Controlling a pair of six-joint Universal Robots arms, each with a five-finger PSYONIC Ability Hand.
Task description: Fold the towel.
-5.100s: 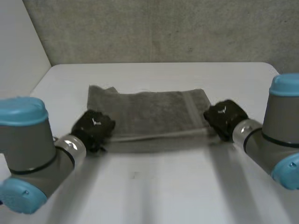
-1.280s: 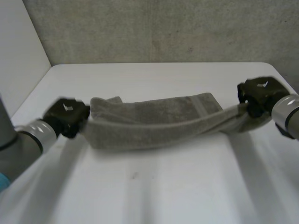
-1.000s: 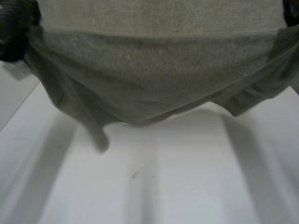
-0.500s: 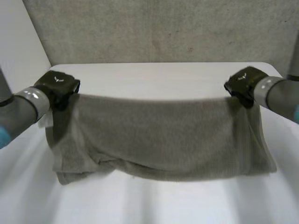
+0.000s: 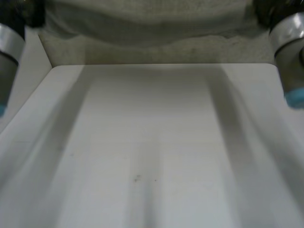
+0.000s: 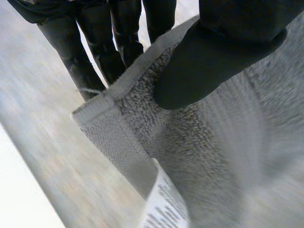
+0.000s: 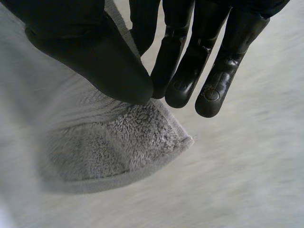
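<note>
High above the white table, the grey towel is stretched in the air between my two hands. My left hand holds one upper corner and my right hand the other. In the left wrist view, the thumb pinches the towel's corner against the fingers, and a white label hangs from the hem. In the right wrist view, the thumb and fingers pinch the other corner.
A grey wall stands behind the table's far edge. A white wall runs along its left side. Small dark specks mark the tabletop near the front.
Half a second ago the towel hung between the hands with its lower edge on the table. Both hands have since risen, and the towel is off the table.
</note>
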